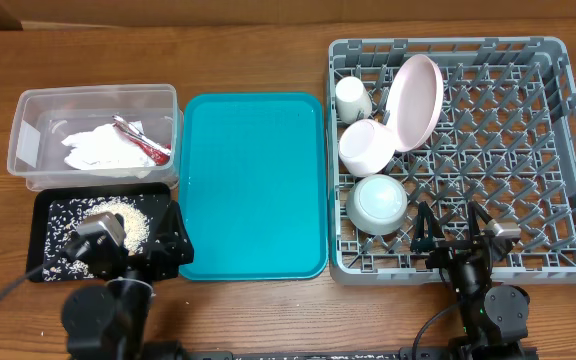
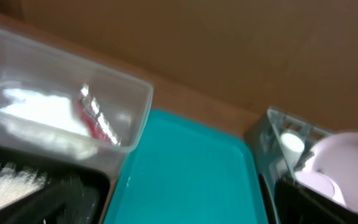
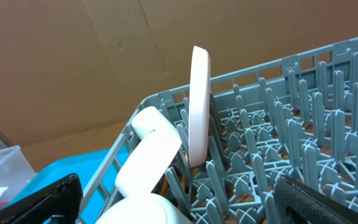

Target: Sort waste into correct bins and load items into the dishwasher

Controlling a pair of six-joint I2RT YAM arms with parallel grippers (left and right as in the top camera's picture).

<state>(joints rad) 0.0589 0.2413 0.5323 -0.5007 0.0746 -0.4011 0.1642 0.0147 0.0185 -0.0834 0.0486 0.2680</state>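
The grey dishwasher rack holds a white cup, an upright pale pink plate, a pink bowl and a pale-green bowl. My right gripper hangs open over the rack's front rows, beside the pale-green bowl, with nothing between its fingers. The clear tub contains a crumpled napkin and a red wrapper. Rice lies in the black tray. My left gripper is open over that tray's right edge. The right wrist view shows the plate edge-on.
A bare teal serving tray lies between the bins and the rack. The wooden table runs along the back, with a brown cardboard wall behind it. Both arm bases sit at the table's front edge.
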